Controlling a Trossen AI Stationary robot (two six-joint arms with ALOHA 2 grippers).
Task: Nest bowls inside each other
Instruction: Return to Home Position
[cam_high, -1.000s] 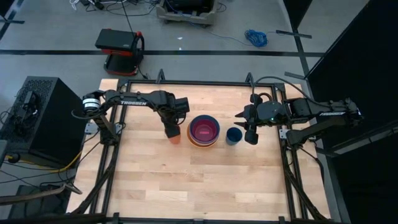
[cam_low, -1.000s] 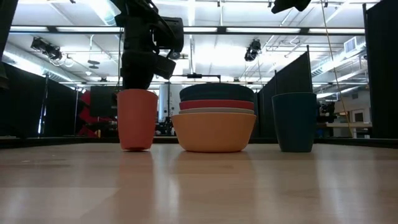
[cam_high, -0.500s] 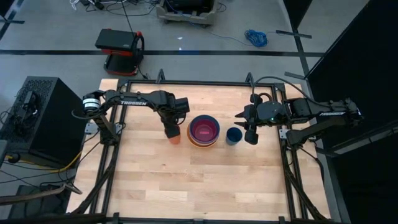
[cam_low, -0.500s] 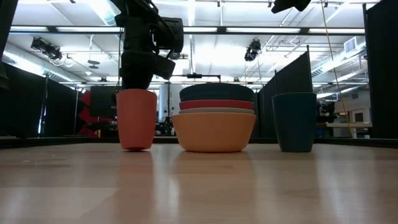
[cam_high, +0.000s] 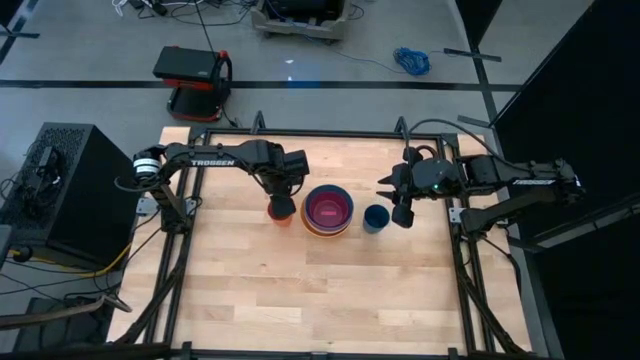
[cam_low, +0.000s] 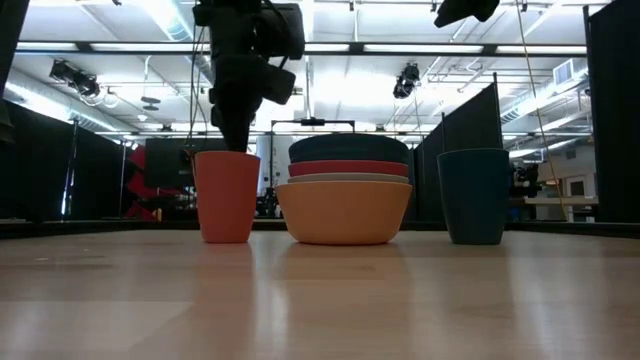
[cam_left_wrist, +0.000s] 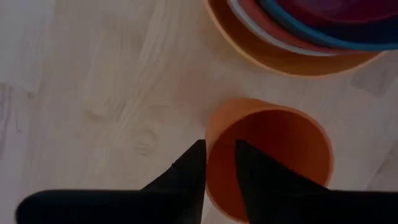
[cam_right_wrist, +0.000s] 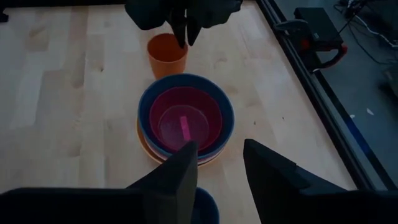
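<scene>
Left claw (cam_left_wrist: 219, 144), narrowly parted over the orange cup's (cam_left_wrist: 273, 155) rim at the bowls' (cam_right_wrist: 185, 118) nine o'clock, risks tipping it; right claw (cam_right_wrist: 219, 144) hovers wide.

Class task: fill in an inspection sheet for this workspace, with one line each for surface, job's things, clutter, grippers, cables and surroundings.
Surface: wooden table inside a dark frame.
Job's things: stack of bowls, five nested, orange outermost, pink innermost.
Clutter: orange cup on the stack's left-arm side, dark-blue cup on the other side, both upright.
Grippers: left gripper at the orange cup's rim, fingers slightly apart; right gripper open beside the dark-blue cup.
Cables: blue cable coil on the floor.
Surroundings: red-and-black device, black cabinet.
</scene>
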